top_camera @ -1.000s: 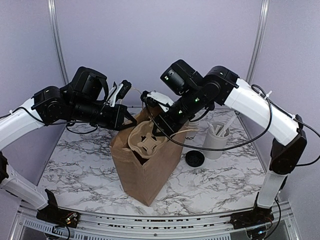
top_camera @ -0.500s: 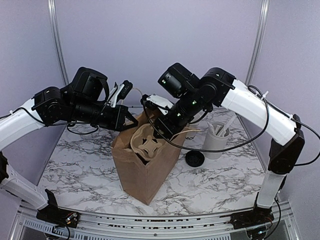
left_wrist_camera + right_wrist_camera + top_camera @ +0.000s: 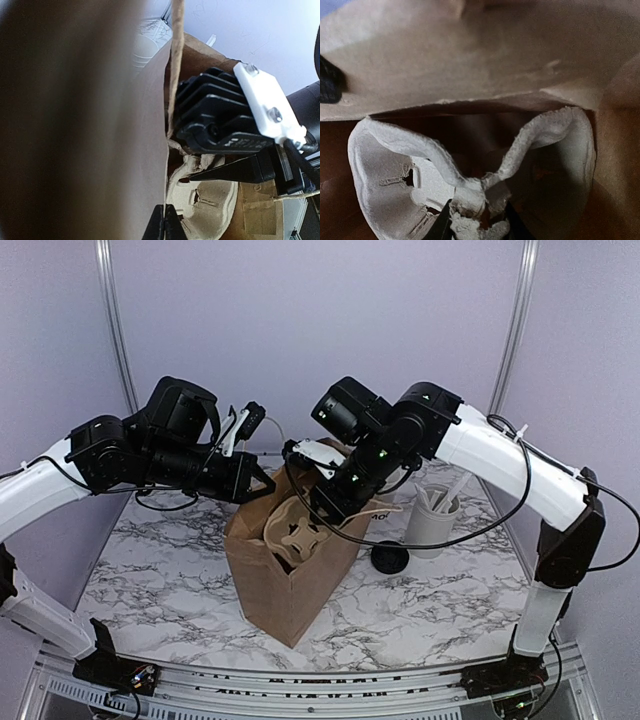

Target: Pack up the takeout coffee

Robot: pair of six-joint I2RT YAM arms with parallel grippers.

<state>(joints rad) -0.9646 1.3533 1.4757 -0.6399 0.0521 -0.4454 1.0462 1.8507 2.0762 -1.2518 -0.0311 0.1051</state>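
Note:
A brown paper bag (image 3: 285, 585) stands open mid-table. My left gripper (image 3: 262, 484) is shut on its back-left rim, its fingertips (image 3: 165, 222) pinching the paper edge (image 3: 167, 150). My right gripper (image 3: 322, 512) reaches into the bag mouth, shut on the central ridge of a pulp cup carrier (image 3: 300, 532). The wrist view shows the jaws (image 3: 477, 227) clamping that ridge (image 3: 470, 197). The coffee's black lid (image 3: 390, 558) lies on the table right of the bag. Just a sliver of the white cup (image 3: 388, 508) shows behind the bag and right arm.
A taller white cylinder of utensils (image 3: 435, 518) stands at the right, just beyond the lid. The right gripper's black body (image 3: 220, 120) fills the bag mouth close to my left fingers. The marble table (image 3: 150, 570) ends in a metal rail at the front.
The right arm has shifted left and down, carrying the carrier a little deeper into the bag mouth. The left gripper has kept its hold on the rim.

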